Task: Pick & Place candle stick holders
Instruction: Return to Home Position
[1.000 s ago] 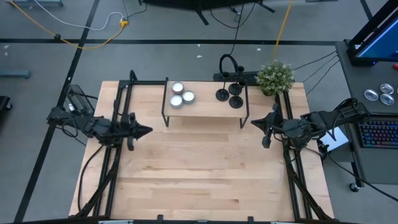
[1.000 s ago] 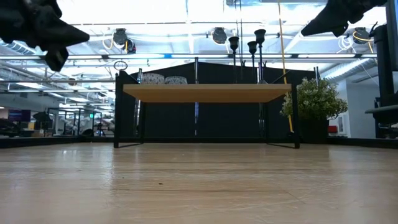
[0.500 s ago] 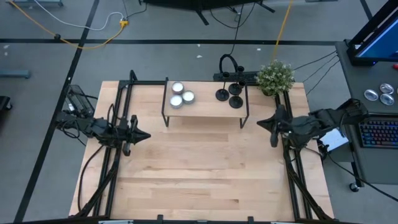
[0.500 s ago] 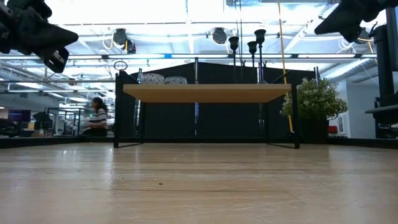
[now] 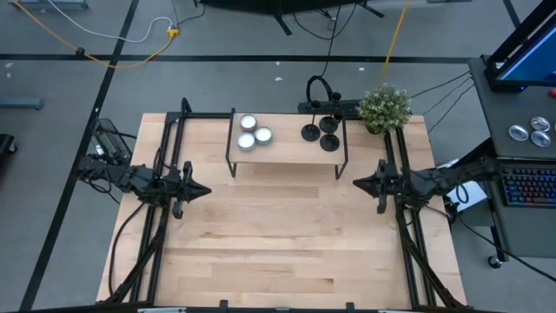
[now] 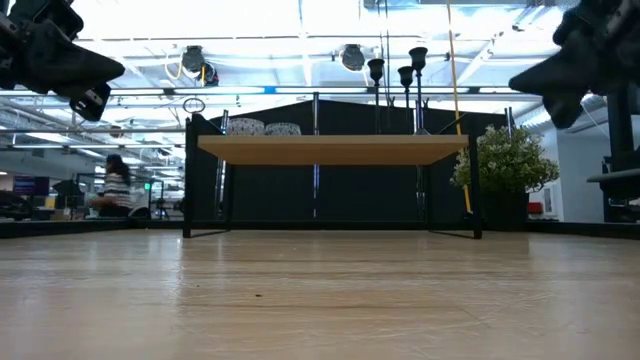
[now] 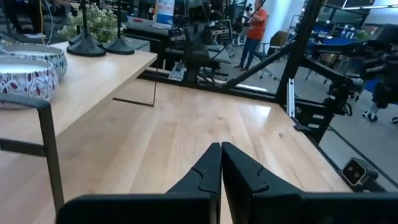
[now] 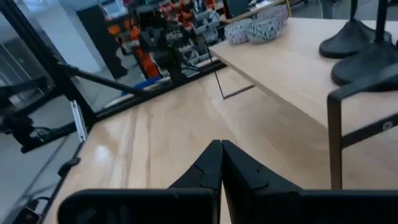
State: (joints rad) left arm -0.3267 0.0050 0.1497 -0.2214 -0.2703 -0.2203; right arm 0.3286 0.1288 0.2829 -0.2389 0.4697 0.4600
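Holders, stems cropped, right wrist view

High view: bright, even overhead light on table; shadows faint, soft. Low view: ceiling lights blown out at 12 o'clock, heavy glare; candle stick holders backlit, plain black silhouettes; pale sheen across table at 6 o'clock.

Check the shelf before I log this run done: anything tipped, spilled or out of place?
Nothing stands out. Three black disc-based candle stick holders stand upright on the light wooden shelf, three round patterned candle tins sit grouped at its other end, and the left tool and right tool hang shut, empty, at the table's sides.
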